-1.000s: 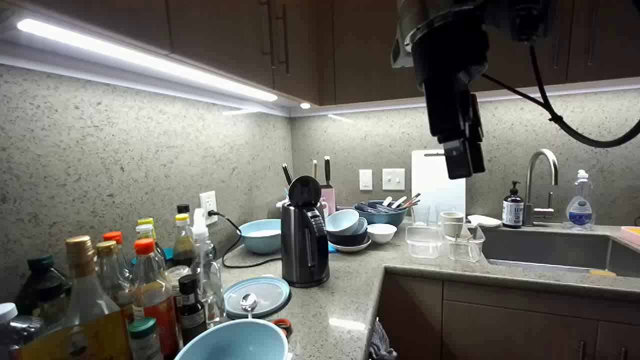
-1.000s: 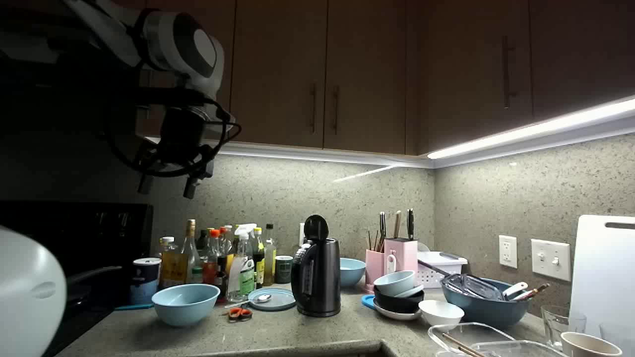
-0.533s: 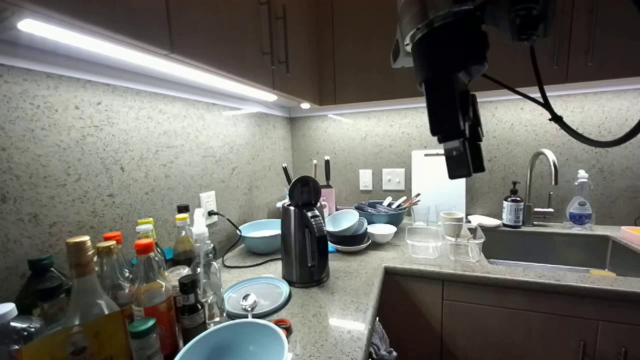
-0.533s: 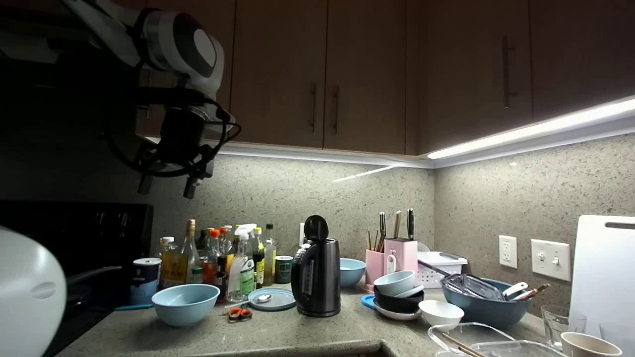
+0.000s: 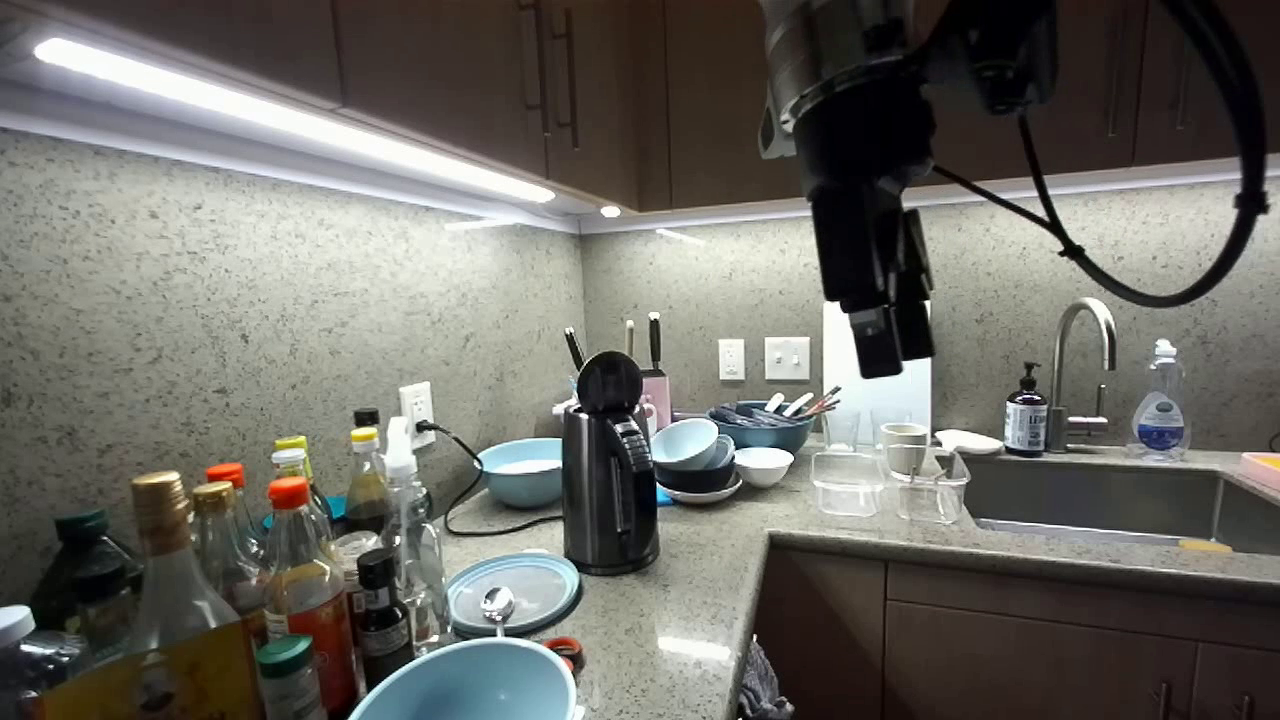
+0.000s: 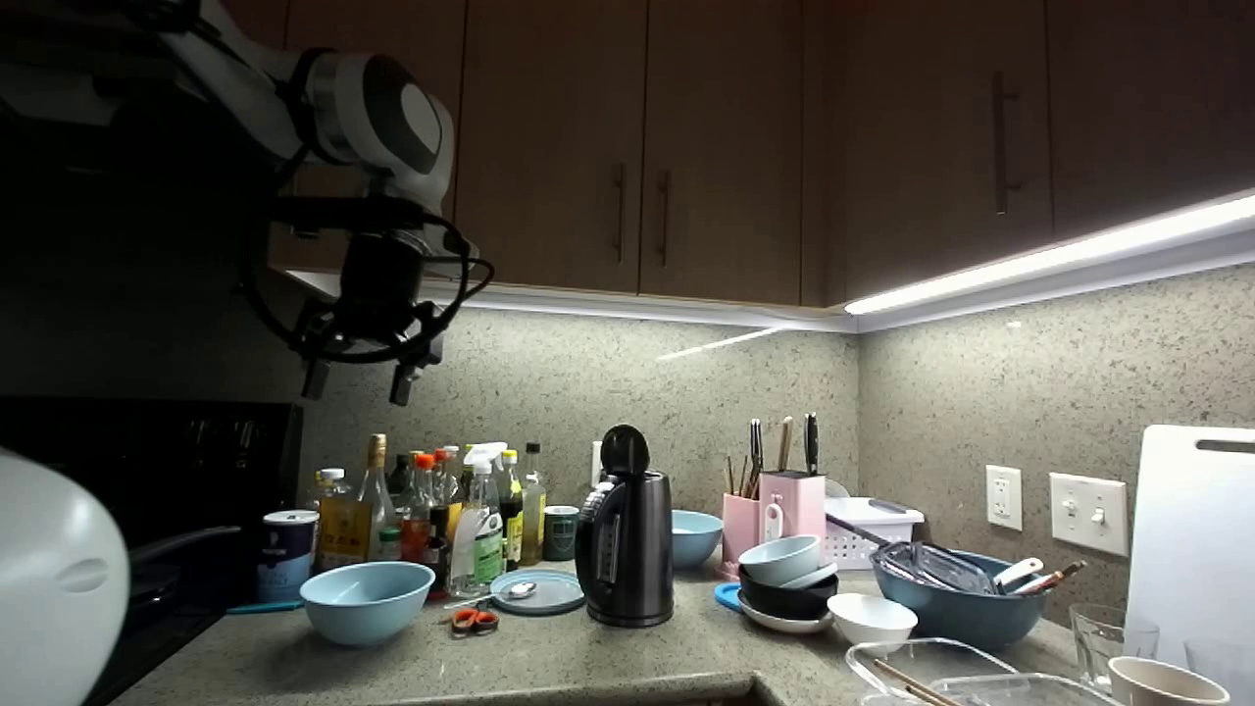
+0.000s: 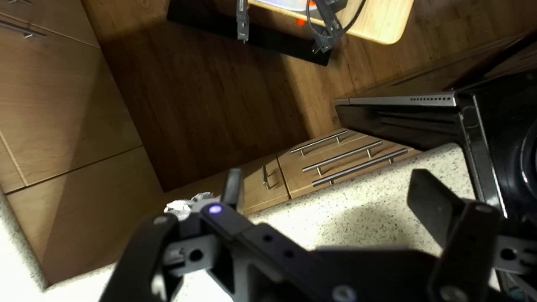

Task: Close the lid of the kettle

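In an exterior view, my black gripper (image 6: 359, 384), spread wide, hangs up-left of the dark-grey cylindrical kettle (image 6: 644, 554). Round black lid (image 6: 625, 448) upright atop it, by curved black handle (image 6: 585, 537); I'd nudge from there, then press down.

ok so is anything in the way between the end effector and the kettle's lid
Nothing visible is: in both exterior views only open space shows between the end effector and the raised lid of the kettle. The bottles appear below that path in an exterior view.
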Robot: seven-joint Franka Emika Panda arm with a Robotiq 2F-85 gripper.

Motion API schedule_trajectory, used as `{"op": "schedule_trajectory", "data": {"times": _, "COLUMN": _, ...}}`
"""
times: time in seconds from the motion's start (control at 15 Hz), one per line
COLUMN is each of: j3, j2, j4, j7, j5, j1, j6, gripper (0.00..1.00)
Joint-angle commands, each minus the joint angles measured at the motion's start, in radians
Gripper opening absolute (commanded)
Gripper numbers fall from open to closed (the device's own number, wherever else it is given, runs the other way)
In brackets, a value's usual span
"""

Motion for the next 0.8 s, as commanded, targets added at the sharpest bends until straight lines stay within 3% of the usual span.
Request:
{"op": "schedule_trajectory", "data": {"times": 0.0, "j3": -0.001, "j2": 0.177, "j4": 0.123, "j7": -0.034, "j5": -0.094, "j1": -0.034, "j6": 0.084, "gripper": 1.00}}
{"op": "schedule_trajectory", "data": {"times": 0.2, "j3": -0.003, "j2": 0.322, "j4": 0.245, "j7": -0.038, "j5": -0.193, "j1": -0.043, "j6": 0.154, "gripper": 1.00}}
{"op": "schedule_trajectory", "data": {"times": 0.47, "j3": -0.015, "j2": 0.468, "j4": 0.408, "j7": -0.055, "j5": -0.250, "j1": -0.037, "j6": 0.149, "gripper": 1.00}}
{"op": "schedule_trajectory", "data": {"times": 0.53, "j3": -0.015, "j2": 0.419, "j4": 0.336, "j7": -0.015, "j5": -0.226, "j1": -0.033, "j6": 0.166, "gripper": 1.00}}
{"op": "schedule_trajectory", "data": {"times": 0.73, "j3": -0.017, "j2": 0.452, "j4": 0.362, "j7": -0.016, "j5": -0.227, "j1": -0.031, "j6": 0.166, "gripper": 1.00}}
